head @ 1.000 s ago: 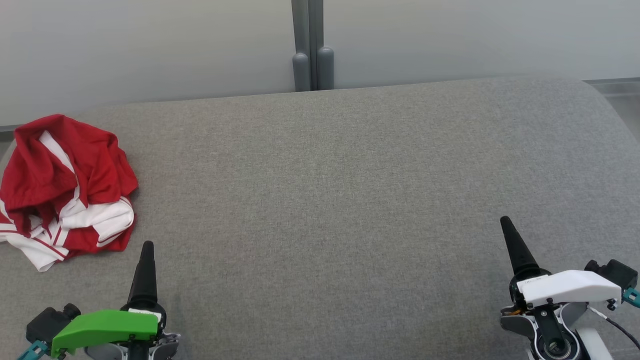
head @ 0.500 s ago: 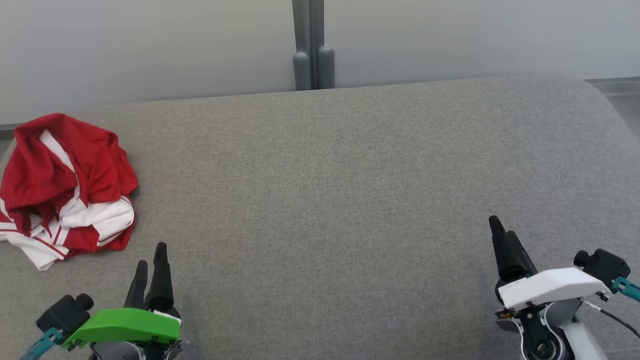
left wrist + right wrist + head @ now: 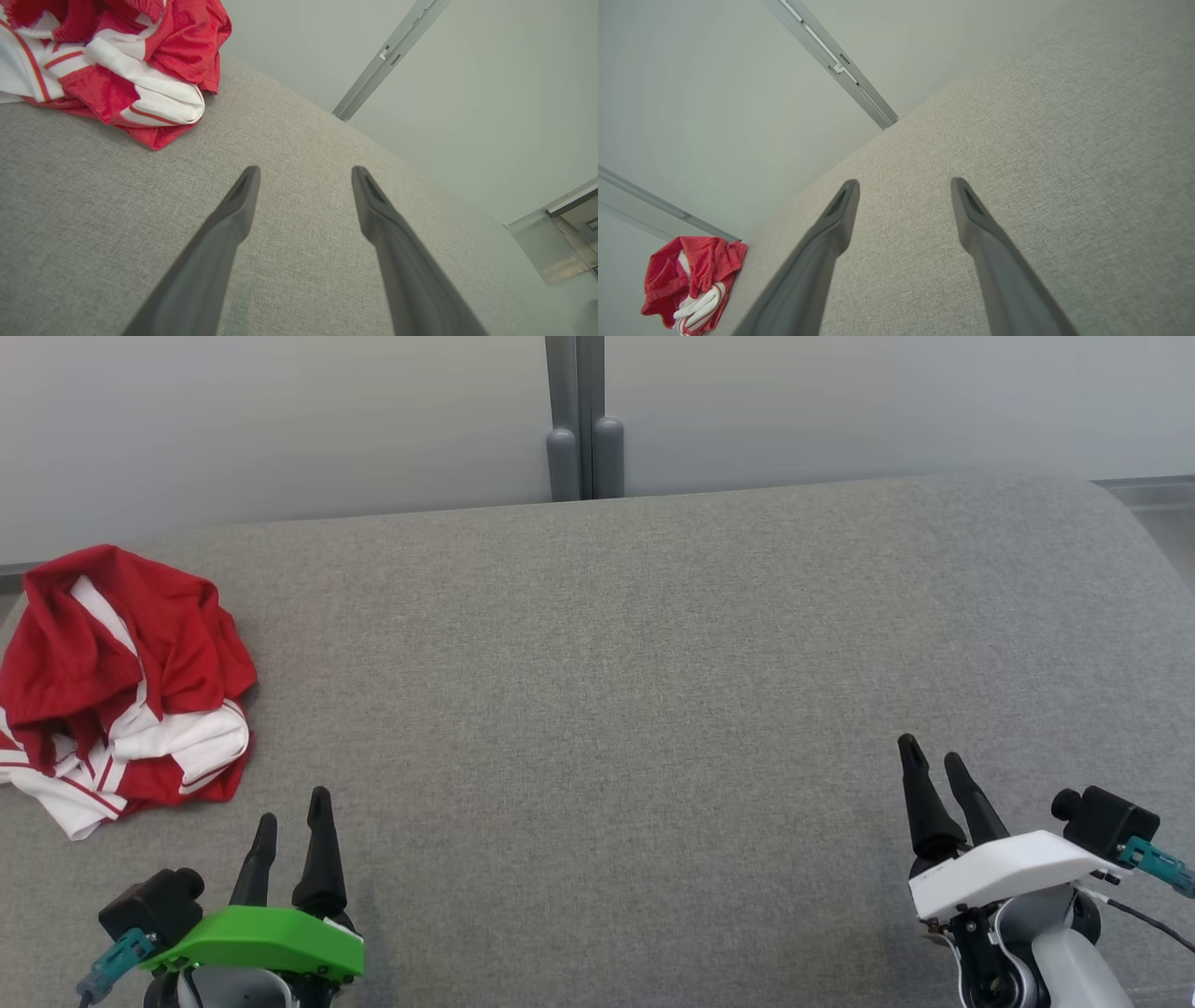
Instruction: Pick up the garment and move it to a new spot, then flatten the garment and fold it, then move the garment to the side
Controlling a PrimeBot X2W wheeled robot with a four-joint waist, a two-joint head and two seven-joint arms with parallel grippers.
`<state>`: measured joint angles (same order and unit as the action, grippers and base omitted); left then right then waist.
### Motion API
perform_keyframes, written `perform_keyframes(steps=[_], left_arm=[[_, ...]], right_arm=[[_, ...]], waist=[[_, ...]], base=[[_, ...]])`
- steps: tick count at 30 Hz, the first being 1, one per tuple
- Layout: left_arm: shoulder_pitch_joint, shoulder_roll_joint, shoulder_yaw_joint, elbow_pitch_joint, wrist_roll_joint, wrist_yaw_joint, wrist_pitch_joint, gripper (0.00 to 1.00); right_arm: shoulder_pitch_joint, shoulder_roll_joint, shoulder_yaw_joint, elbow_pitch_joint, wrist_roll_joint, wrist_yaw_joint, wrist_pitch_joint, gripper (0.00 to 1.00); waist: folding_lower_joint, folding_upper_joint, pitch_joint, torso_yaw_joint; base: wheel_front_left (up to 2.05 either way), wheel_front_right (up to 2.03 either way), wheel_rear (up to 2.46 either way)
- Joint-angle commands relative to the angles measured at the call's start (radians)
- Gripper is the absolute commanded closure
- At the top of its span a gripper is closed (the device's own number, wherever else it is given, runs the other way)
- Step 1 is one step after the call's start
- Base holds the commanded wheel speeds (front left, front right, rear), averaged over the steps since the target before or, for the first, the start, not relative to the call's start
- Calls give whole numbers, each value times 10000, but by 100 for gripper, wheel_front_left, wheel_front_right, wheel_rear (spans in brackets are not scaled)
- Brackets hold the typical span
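Red-and-white garment (image 3: 121,681) lies crumpled at the far left of the grey cushion (image 3: 607,709), just beyond my left gripper (image 3: 294,805), whose jaws stand apart and empty. My right gripper (image 3: 929,749), jaws also apart, is well away. I risk pinching one loose layer and dragging the heap off the edge. Its left side is cut off, its hems buried in folds.

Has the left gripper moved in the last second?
Yes. The left gripper slid rightward in the head view, away from the red garment, and rolled.
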<state>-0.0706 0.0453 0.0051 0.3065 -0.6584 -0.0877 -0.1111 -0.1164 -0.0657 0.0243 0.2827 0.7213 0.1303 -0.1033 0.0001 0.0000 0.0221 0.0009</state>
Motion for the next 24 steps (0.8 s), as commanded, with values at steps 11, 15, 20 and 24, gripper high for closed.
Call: perform_keyframes(steps=[11, 15, 20, 24], left_arm=[[-215, 182, -262, -22, 1529, 279, -362, 0], [-209, 197, -331, 31, 1936, 368, -463, 0], [-162, 192, -336, 92, 2329, 411, -597, 0], [-153, 190, -345, 154, 2719, 424, -690, 0]], right_arm=[[-292, -61, 160, -11, -1585, 4, -391, 0], [-282, -55, 186, 7, -2024, 4, -502, 0], [-254, -53, 246, 92, -2479, 5, -630, 0], [-271, -72, 295, 166, -2894, 5, -730, 0]], waist=[[0, 0, 16, 0], [0, 0, 5, 4], [0, 0, -20, 8], [0, 0, -28, 5]], base=[[0, 0, 0], [0, 0, 0], [0, 0, 0], [0, 0, 0]])
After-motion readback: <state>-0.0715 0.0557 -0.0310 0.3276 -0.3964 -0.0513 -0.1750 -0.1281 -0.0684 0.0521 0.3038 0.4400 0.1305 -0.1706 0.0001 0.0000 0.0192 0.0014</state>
